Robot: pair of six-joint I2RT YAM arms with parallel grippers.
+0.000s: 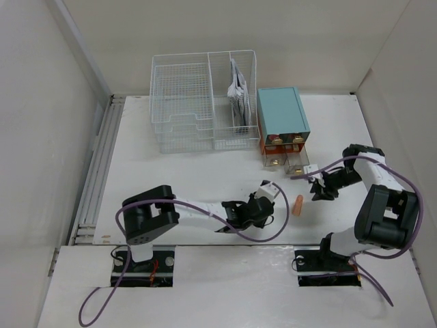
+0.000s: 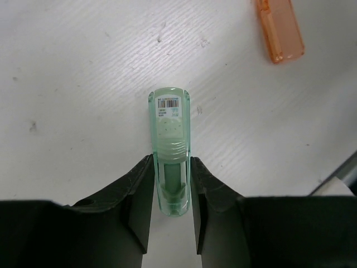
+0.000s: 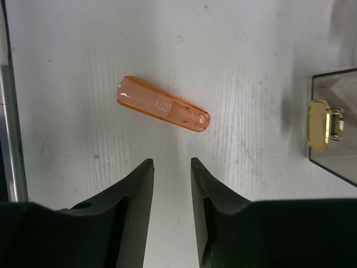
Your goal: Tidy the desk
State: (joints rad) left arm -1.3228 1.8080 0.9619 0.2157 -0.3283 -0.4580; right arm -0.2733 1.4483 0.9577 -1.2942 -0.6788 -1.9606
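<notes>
The desk (image 1: 191, 171) is a white tabletop. My left gripper (image 1: 261, 200) is shut on a translucent green stick (image 2: 170, 139) with a barcode label, gripping its near end low over the desk; the stick can't be made out in the top view (image 1: 270, 189). A translucent orange cap (image 1: 298, 205) lies on the desk just right of it, and shows in the left wrist view (image 2: 280, 28). My right gripper (image 1: 318, 189) is open and empty. In the right wrist view its tips (image 3: 170, 162) sit just short of the orange cap (image 3: 163, 110), apart from it.
A white wire-mesh rack (image 1: 184, 102) with papers in its right slot stands at the back. Beside it is a teal drawer box (image 1: 281, 113) with two clear drawers pulled out (image 1: 298, 162); one gold handle shows in the right wrist view (image 3: 322, 124).
</notes>
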